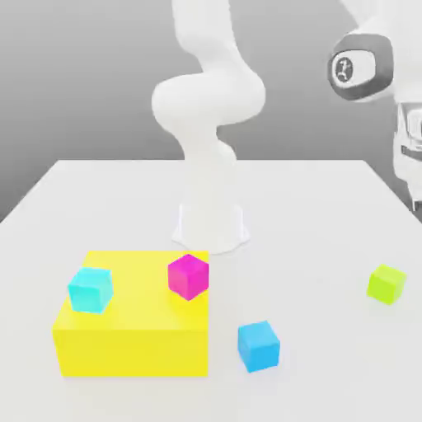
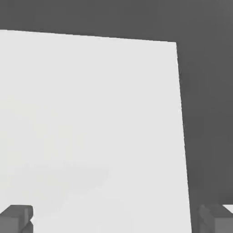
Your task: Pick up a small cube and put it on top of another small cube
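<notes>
Sitting farthest from the fingers [image 2: 17, 219], toward the exterior view's left, is the yellow block [image 1: 132, 353], with the cyan cube [image 1: 91, 290] on its far side from them and the magenta cube [image 1: 189, 277] at its near edge. Next comes the blue cube [image 1: 259, 346], on the counter [image 1: 313, 247], closer to the fingers but still well apart. The lime-green cube [image 1: 386, 283] is nearest of all, also on the counter, untouched.

My fingers come last, raised at the exterior view's right edge, spread wide and gripping nothing. What the coming move turns on, I judge, is this: the lime-green cube lies lower than they are, out toward the exterior camera and slightly to the exterior view's left. I'd carry them that way before going down. It has no long axis, though its turned faces would need matching. I have only the one arm [image 1: 208, 99].

The hand is cut off by the frame there, and I can't judge its height above the counter well. Which cube should go underneath, I can't tell.
</notes>
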{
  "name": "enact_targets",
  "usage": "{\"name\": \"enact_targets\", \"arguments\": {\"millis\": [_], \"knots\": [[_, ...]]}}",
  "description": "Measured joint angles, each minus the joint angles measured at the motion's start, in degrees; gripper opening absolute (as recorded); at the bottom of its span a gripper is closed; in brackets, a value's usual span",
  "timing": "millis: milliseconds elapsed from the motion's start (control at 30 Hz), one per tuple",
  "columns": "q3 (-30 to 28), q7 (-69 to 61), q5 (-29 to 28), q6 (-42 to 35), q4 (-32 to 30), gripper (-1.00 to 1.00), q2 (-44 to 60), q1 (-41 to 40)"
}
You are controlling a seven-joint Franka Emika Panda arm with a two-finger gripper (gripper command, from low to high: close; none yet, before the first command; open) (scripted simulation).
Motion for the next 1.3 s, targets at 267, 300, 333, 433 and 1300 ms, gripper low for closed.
{"name": "enact_targets", "arguments": {"millis": [267, 300, 333, 433, 1300], "knots": [[3.48, -12.07, -7.67, 8.15, -5.01, 0.0, 13.79, 8.9], [2.75, -11.53, -9.05, 9.67, -4.81, 0.0, 15.81, 9.51], [1.81, -10.82, -10.33, 11.25, -4.51, 0.0, 17.86, 10.25], [-1.66, -9.13, -12.8, 16.19, -3.39, 0.0, 24.02, 13.22], [-13.56, -33.07, -8.88, -10.3, -10.41, -1.0, -10.04, -7.61]]}}
